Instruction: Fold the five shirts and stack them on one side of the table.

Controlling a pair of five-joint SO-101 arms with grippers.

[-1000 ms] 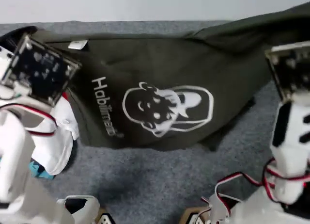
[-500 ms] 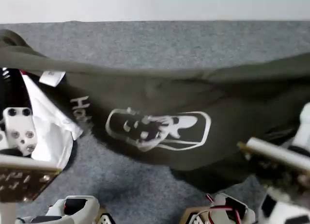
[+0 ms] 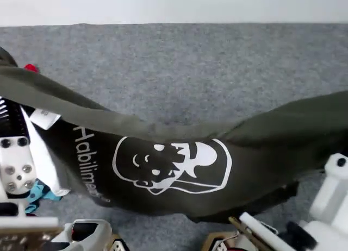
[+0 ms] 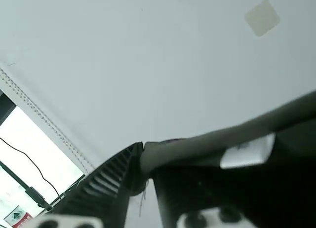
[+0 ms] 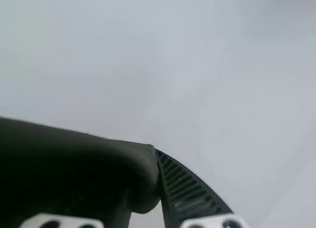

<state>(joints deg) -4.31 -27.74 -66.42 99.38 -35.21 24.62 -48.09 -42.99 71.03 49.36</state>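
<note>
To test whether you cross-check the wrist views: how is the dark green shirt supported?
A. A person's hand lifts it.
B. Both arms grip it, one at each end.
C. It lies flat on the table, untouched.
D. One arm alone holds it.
B: each wrist view shows that arm's jaws shut on the dark green shirt, which hangs stretched from side to side in the high view.

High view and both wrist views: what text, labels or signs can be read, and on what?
White lettering on the dark olive cotton shirt, beside its white face emblem: one brand word, its end creased and blurred; not legible in full.
Small white neck tag on the shirt: print too small to read.
Small sign beyond the window in the left wrist view: too small to read.
No numbers legible.
</note>
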